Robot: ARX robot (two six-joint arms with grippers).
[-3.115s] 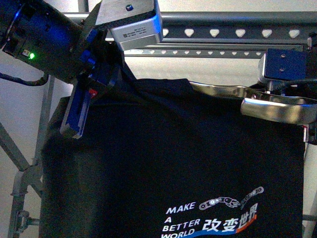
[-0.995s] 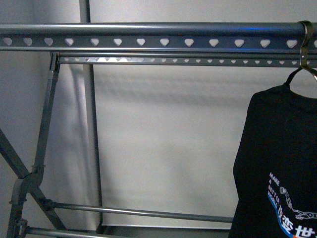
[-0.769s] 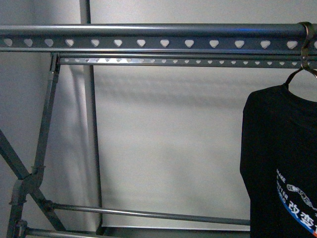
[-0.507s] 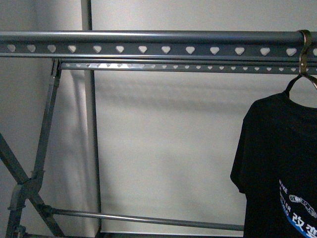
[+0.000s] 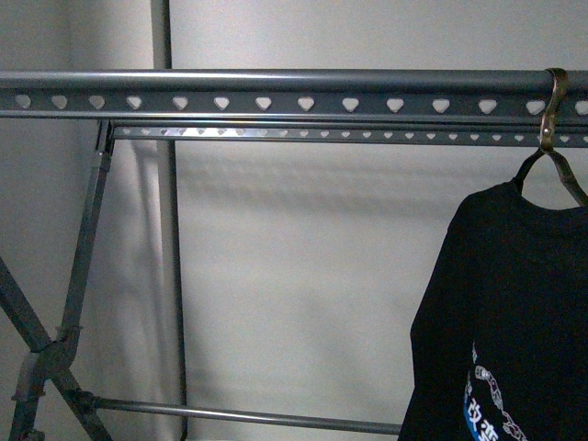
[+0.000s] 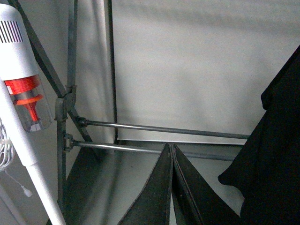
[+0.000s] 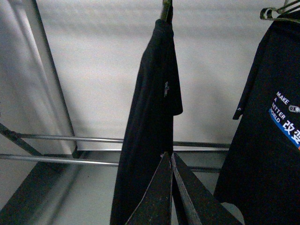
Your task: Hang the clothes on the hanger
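Pale wall (image 5: pixel 349 276) behind rack (image 5: pixel 303 92); shirt (image 5: pixel 514 322) hangs from its bar. Left gripper (image 6: pixel 171 187) and right gripper (image 7: pixel 169 192) fingers closed, empty.

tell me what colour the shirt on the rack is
Black, with white lettering and a blue-orange stripe; the shirt shows best in the right wrist view.

A grey rack (image 5: pixel 276 92) spans the front view, its top bar pierced by a row of heart-shaped holes, with a thinner holed bar just behind and below it. At the right end a metal hook (image 5: pixel 551 106) loops over the top bar, and a black T-shirt (image 5: pixel 514 312) hangs from it, cut off by the right edge. Part of its white and blue print shows near the bottom. Crossed legs (image 5: pixel 41 354) stand at the left, joined by a low horizontal rod (image 5: pixel 248 418).
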